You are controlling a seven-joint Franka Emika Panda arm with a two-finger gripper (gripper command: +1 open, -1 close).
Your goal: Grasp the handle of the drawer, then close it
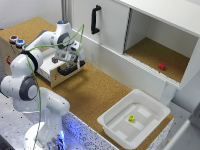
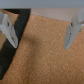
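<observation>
1. The jaws of the single gripper (image 2: 42,31) are seen spread wide in the wrist view, and nothing is held between them; only cork surface shows in the gap.
2. The handle (image 1: 71,68) is judged to be a short, rigid black bar, unlikely to flex or slip much. It is best taken at its middle, one jaw on each side of the bar. In the wrist view a dark bar (image 2: 11,42) is seen outside the gap, beyond one jaw, so the handle is not yet enclosed.
3. The drawer (image 1: 56,72) lies just below the jaws in the exterior view, pulled open. It is judged light and stiff, sliding on its runners; a straight push along its travel is expected to suffice, while a skewed push could bind it.
4. Counted: one drawer, one short handle, one long black door handle (image 1: 95,19) on the white cabinet (image 1: 112,25), one white tub (image 1: 150,111) on the counter (image 1: 92,92) holding one small yellow object (image 1: 131,118), and one small red object (image 1: 162,66) in the open cabinet bay.
</observation>
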